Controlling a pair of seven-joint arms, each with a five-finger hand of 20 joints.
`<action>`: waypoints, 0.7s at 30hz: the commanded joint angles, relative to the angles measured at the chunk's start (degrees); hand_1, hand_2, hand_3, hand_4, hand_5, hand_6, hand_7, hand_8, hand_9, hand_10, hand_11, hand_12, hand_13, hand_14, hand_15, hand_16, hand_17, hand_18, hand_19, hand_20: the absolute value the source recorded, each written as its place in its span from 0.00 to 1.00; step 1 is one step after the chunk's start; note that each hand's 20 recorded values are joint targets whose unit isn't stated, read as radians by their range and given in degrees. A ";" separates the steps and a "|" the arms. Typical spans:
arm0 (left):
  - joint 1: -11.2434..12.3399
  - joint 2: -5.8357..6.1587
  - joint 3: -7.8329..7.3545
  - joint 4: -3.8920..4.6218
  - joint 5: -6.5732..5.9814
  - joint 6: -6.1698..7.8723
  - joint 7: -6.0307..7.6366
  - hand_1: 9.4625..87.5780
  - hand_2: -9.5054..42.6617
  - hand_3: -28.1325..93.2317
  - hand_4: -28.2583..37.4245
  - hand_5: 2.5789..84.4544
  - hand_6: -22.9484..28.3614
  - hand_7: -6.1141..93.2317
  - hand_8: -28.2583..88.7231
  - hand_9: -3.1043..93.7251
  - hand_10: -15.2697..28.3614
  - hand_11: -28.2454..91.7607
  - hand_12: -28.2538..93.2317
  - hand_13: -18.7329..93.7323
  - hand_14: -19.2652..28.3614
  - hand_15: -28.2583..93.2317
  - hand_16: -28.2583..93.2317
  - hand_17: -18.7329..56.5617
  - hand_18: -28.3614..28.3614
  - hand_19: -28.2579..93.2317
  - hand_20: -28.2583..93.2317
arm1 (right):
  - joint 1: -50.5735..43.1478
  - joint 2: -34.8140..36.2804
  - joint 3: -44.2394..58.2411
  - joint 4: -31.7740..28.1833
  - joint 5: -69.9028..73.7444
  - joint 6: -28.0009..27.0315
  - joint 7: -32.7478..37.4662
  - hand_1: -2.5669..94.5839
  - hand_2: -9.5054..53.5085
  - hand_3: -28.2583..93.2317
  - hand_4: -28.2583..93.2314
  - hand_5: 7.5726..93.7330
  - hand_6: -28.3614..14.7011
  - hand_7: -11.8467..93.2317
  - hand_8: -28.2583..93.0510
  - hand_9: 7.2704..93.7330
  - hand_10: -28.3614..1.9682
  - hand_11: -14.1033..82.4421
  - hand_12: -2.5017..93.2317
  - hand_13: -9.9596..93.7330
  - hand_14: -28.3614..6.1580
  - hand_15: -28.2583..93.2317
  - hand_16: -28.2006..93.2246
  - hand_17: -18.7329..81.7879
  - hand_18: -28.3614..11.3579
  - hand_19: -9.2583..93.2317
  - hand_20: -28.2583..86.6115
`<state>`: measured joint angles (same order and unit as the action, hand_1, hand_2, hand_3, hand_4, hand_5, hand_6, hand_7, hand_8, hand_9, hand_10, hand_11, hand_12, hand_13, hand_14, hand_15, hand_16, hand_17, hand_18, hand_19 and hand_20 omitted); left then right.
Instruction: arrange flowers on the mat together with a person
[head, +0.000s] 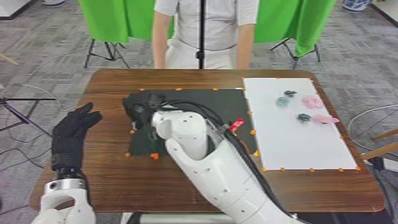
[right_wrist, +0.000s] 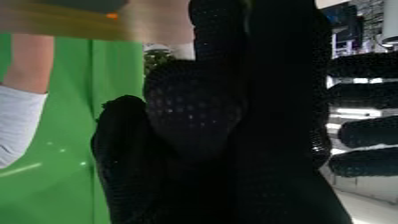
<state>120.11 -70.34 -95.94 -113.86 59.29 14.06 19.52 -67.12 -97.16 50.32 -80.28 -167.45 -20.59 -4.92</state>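
Fingers of the left hand (head: 73, 131), in black fabric, are open over brown wood. Whether the right hand (head: 147, 106) grips anything above the dark, flat mat (head: 143, 144) cannot be told. Sweeping right too low, its arm could scatter the ruffled pink flowers (head: 313, 102) and dusky green flowers (head: 304, 117) lying on the white mat (head: 306, 145).

On the table (head: 111, 180), the mat (head: 229, 102) lies left of the sheet (head: 302, 145), whose far half bears the flowers (head: 312, 102)
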 joint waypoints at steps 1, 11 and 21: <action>0.55 -0.31 0.14 0.34 0.11 -0.66 -0.20 0.12 0.62 0.78 0.00 0.55 0.51 0.22 0.18 0.53 0.67 0.42 0.36 0.51 0.76 0.39 0.26 0.34 0.71 0.33 0.38 | -0.50 -0.16 0.54 0.85 -4.51 1.14 -1.45 0.95 0.00 0.00 0.53 0.82 0.73 0.27 0.24 1.00 0.65 0.21 0.31 1.00 0.83 0.70 0.38 0.90 0.51 1.00 0.54; 0.32 -0.39 0.10 0.53 0.40 -1.08 -0.13 0.09 0.46 0.79 0.00 0.54 0.52 0.21 0.19 0.52 0.67 0.42 0.36 0.51 0.77 0.39 0.26 0.33 0.72 0.32 0.38 | 0.01 1.88 -0.09 0.82 -5.90 0.69 -1.83 0.91 0.00 0.00 0.55 0.73 0.76 0.27 0.17 0.99 0.63 0.22 0.30 1.00 0.82 0.70 0.39 0.89 0.50 1.00 0.54; 0.85 -0.62 -0.24 0.17 0.46 -1.12 -0.30 0.08 0.43 0.79 0.00 0.54 0.52 0.21 0.19 0.52 0.67 0.42 0.36 0.50 0.77 0.39 0.26 0.33 0.72 0.32 0.38 | 0.62 4.53 -2.03 -1.32 -4.16 -0.66 -1.05 0.88 0.00 0.00 0.58 0.65 0.78 0.28 0.11 0.98 0.62 0.25 0.27 1.00 0.81 0.69 0.40 0.89 0.49 1.00 0.54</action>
<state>120.15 -70.40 -96.01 -113.77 59.46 13.52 19.54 -67.15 -94.37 49.44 -79.94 -167.55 -20.25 -6.40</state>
